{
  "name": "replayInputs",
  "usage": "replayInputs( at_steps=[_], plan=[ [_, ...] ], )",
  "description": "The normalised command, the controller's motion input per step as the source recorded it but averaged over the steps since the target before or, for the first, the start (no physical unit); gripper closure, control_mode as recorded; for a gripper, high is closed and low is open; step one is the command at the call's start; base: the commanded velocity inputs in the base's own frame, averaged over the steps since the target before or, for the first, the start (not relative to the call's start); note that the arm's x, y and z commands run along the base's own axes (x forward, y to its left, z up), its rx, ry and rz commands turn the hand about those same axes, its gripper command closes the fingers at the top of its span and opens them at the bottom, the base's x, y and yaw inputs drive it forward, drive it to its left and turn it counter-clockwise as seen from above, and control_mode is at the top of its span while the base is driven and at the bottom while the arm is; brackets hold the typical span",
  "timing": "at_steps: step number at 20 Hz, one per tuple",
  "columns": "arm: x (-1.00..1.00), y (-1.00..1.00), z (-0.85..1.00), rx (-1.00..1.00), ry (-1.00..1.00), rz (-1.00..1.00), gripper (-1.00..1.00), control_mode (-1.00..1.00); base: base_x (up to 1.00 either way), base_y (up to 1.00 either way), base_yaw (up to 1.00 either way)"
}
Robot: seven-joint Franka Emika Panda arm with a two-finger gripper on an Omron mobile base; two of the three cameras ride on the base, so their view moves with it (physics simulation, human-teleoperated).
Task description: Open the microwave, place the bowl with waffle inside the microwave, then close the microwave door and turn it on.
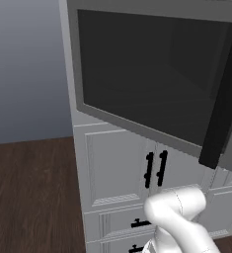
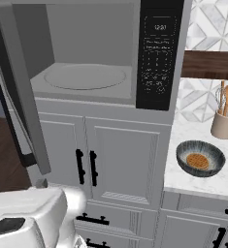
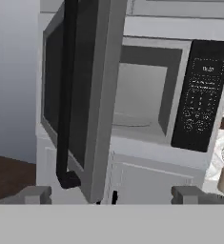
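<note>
The large boxy grey microwave (image 2: 101, 63) stands open above white panelled cabinet doors (image 2: 120, 160). Its wide grey-framed microwave door with the dark glass window (image 1: 147, 74) is swung out on its far-side hinge, so in the hand view it is seen almost edge-on at about 10 o'clock, with the long black vertical bar handle (image 3: 66, 95) running top to bottom along its free edge. That leaves the cavity exposed: the pale round turntable (image 2: 84, 76) lies flat inside, and the black control panel speckled with white marks (image 2: 157, 53) sits at 3 o'clock of the opening.

The small round dark-rimmed bowl (image 2: 201, 158) rests upright on the pale marble counter (image 2: 183, 179), at about 4 o'clock from the cavity and well apart from it, mouth up, with the orange-brown waffle (image 2: 198, 161) lying flat in its middle. A cream utensil holder with wooden spoons (image 2: 224, 123) stands near it at 1 o'clock (something to steer around when reaching in).

The gripper (image 3: 112, 193) shows as two small grey fingertips (image 3: 35, 194) set far apart at the bottom of the hand view, with nothing between them: wide and empty, pointing level at the open microwave. I judge the opening step done and the bowl pickup next; the open door sticks out, likely crowding any swing on that side.
</note>
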Motion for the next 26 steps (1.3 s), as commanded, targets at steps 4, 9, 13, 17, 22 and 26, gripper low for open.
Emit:
replayInputs(
  at_steps=[4,9,13,17,22,26],
  plan=[
    [0.3,-0.44,-0.18,0.02,0.0,0.77,-1.0,-1.0,0.0,0.0,0.0],
    [1.0,-0.73,-0.24,0.09,0.04,0.36,-1.0,-1.0,0.0,0.0,0.0],
    [1.0,-0.53,-0.28,0.09,0.14,0.14,-1.0,-1.0,0.0,0.0,0.0],
    [1.0,0.01,-0.39,0.08,0.13,0.05,-1.0,-1.0,0.0,0.0,0.0],
    [1.0,0.28,-0.4,0.02,0.1,0.02,-1.0,-1.0,0.0,0.0,0.0],
    [1.0,0.13,-0.24,0.05,0.12,0.15,-1.0,-1.0,0.0,0.0,0.0]
  ],
)
